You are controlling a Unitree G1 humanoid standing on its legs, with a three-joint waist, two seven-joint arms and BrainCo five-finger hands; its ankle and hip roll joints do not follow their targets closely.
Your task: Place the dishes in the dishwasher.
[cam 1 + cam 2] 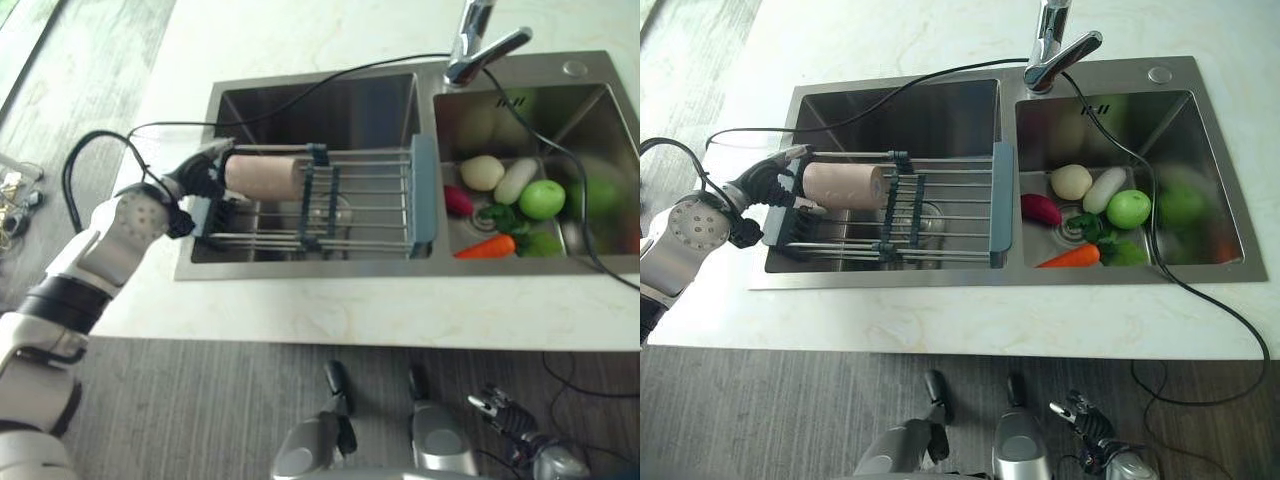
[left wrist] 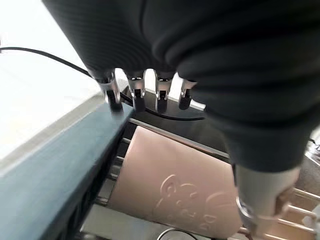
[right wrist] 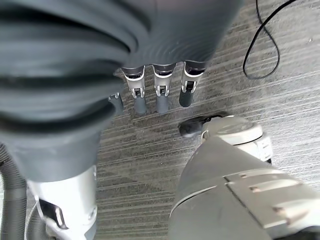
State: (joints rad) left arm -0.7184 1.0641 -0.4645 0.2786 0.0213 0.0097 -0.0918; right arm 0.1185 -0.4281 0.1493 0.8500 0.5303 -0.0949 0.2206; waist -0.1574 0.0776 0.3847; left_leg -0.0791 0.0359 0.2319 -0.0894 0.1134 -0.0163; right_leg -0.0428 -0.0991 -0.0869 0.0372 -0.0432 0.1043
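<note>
A beige-pink cup (image 1: 265,177) lies on its side on the left part of a wire drying rack (image 1: 370,215) that spans the left sink basin (image 1: 300,110). My left hand (image 1: 195,185) is at the cup's left end, its fingers (image 2: 135,95) straight over the far side and the thumb (image 2: 260,200) on the near side. The fingers stand apart from the cup (image 2: 175,185), which rests on the rack's bars. My right hand (image 3: 160,95) hangs low over the grey floor with relaxed fingers and holds nothing.
The right basin (image 1: 600,110) holds a carrot (image 1: 485,247), a green apple (image 1: 542,198), a potato (image 1: 482,172) and other vegetables. A chrome faucet (image 1: 478,45) stands behind the divider. A pale marble counter (image 1: 350,310) surrounds the sink, with grey floor in front.
</note>
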